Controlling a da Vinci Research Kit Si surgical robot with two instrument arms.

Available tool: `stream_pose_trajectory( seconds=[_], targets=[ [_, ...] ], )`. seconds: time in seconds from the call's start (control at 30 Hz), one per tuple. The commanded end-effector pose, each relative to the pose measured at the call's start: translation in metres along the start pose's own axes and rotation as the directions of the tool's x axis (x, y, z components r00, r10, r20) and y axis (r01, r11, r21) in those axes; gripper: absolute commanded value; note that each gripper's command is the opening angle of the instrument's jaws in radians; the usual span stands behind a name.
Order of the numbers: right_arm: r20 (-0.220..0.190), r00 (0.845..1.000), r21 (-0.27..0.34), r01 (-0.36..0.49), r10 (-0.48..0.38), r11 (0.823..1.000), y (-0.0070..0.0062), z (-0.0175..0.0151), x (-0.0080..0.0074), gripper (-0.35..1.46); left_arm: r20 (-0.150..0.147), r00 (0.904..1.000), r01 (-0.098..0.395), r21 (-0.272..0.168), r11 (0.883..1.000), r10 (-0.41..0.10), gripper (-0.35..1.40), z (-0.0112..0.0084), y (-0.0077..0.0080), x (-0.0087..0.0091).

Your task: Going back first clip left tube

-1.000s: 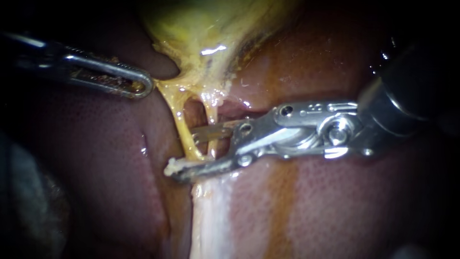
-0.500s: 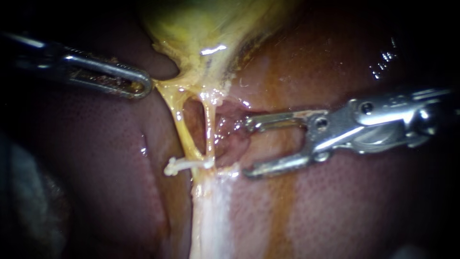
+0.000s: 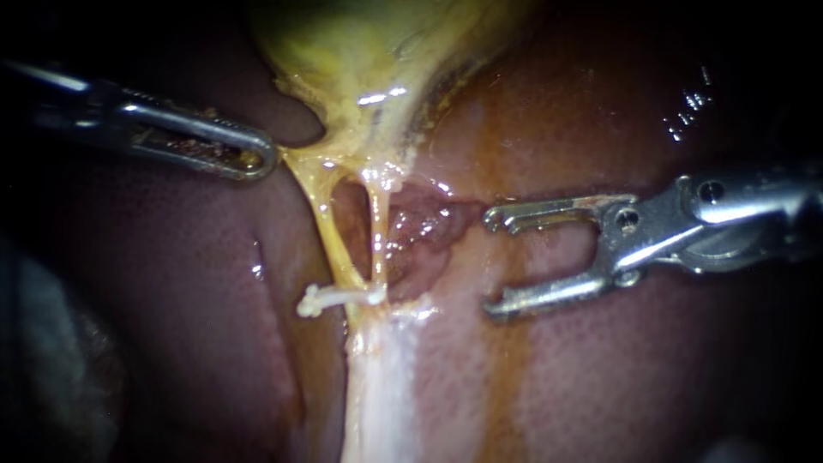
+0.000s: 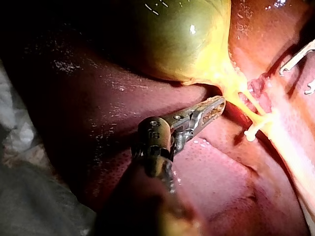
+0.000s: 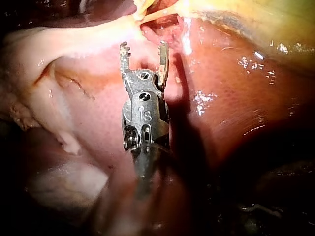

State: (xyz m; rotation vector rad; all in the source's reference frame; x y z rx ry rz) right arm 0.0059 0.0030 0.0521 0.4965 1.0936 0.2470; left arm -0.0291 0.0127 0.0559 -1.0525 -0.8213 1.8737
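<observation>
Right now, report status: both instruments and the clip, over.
Left instrument shut on gallbladder. Right instrument open, holding nothing. Clip on left tube.

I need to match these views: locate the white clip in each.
Endoscope view: clip on the tubes below the gallbladder, left of centre.
Left wrist view: clip ahead of the left instrument.
Right wrist view: not visible.
Shared landmark: the right instrument, in all three.

Liver glistens wet and smooth; right instrument is shiny metal; clip looks pale, matt.
</observation>
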Motion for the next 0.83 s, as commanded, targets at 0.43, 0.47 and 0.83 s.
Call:
stream_pose_trajectory(
  seconds=[0.43,0.47,0.83],
  targets=[
    [0.0,1.0,0.0,-0.001,0.001,1.0,-0.0001,-0.0006,0.0,0.5,0.012,0.9998,-0.013,-0.017,1.0,0.013,-0.35,0.0043,-0.0006,-0.0016],
    [0.0,1.0,0.0,-0.001,0.001,1.0,-0.0001,-0.0006,0.0,0.5,0.012,0.9998,-0.013,-0.016,1.0,0.013,-0.35,0.0044,-0.0006,-0.0016],
    [0.0,1.0,0.001,-0.001,0.001,1.0,-0.0003,-0.0008,0.0,0.5,0.012,0.9998,-0.013,-0.016,1.0,0.014,-0.35,0.0045,-0.0007,-0.0016]
  ],
)
